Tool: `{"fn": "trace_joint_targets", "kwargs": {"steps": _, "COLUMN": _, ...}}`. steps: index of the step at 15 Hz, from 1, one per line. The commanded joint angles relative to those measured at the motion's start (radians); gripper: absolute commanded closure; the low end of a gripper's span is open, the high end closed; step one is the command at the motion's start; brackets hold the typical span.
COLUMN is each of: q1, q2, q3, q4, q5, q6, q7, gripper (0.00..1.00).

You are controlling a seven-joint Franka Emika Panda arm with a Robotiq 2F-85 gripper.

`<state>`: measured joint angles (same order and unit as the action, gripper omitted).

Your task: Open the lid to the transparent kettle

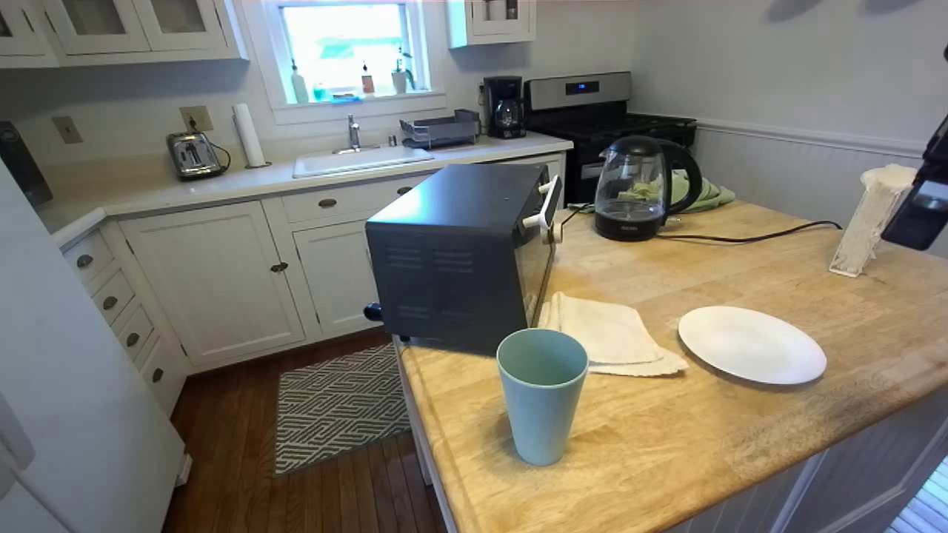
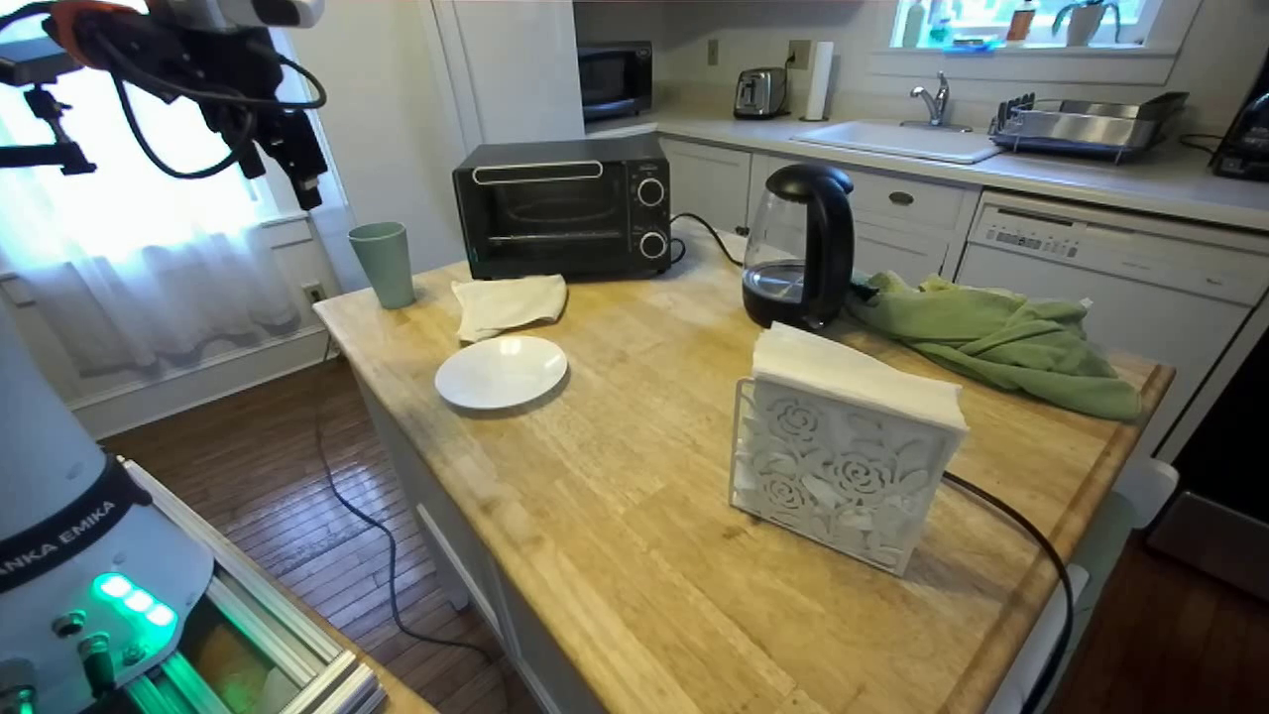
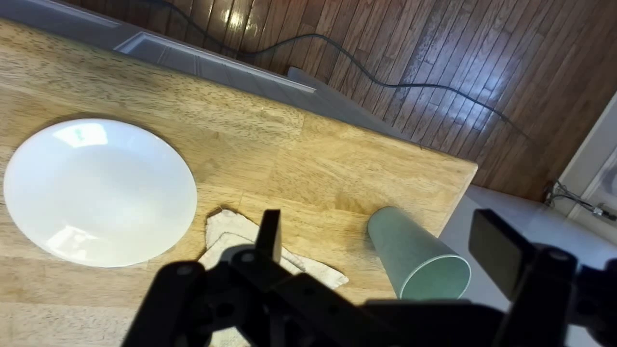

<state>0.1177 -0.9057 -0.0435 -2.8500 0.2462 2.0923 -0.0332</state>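
Observation:
The transparent kettle (image 1: 622, 185) stands upright on the wooden island top, with clear liquid low inside; it also shows in an exterior view (image 2: 773, 243). Its round black lid (image 1: 635, 146) sits down on top of it and also shows in an exterior view (image 2: 805, 179). The black handle curves out from the kettle's side. My gripper (image 3: 381, 236) is open and empty in the wrist view, with the teal cup seen below between its fingers. In an exterior view the gripper (image 2: 305, 183) hangs high near the cup's end of the island, well away from the kettle. The wrist view shows neither kettle nor lid.
A black toaster oven (image 2: 555, 208) stands beside the kettle. The teal cup (image 1: 542, 407), a cream cloth (image 1: 607, 333) and a white plate (image 1: 752, 344) lie nearer the island's edge. A napkin holder (image 2: 843, 456), a green towel (image 2: 1001, 337) and a black cord (image 1: 748, 238) are near the kettle.

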Motion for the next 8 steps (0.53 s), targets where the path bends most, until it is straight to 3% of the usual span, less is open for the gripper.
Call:
{"fn": "trace_joint_targets", "kwargs": {"steps": 1, "q1": -0.008, "q2": 0.000, "q3": 0.007, "q4": 0.003, "q5": 0.006, "q6": -0.005, "q7": -0.005, "gripper": 0.00}}
{"fn": "trace_joint_targets", "kwargs": {"steps": 4, "q1": -0.008, "q2": 0.044, "q3": 0.022, "q4": 0.027, "q5": -0.007, "q6": 0.029, "q7": -0.008, "gripper": 0.00}}
{"fn": "trace_joint_targets", "kwargs": {"steps": 8, "q1": -0.066, "q2": 0.144, "q3": 0.037, "q4": 0.125, "q5": -0.078, "q6": 0.122, "q7": -0.005, "gripper": 0.00}}
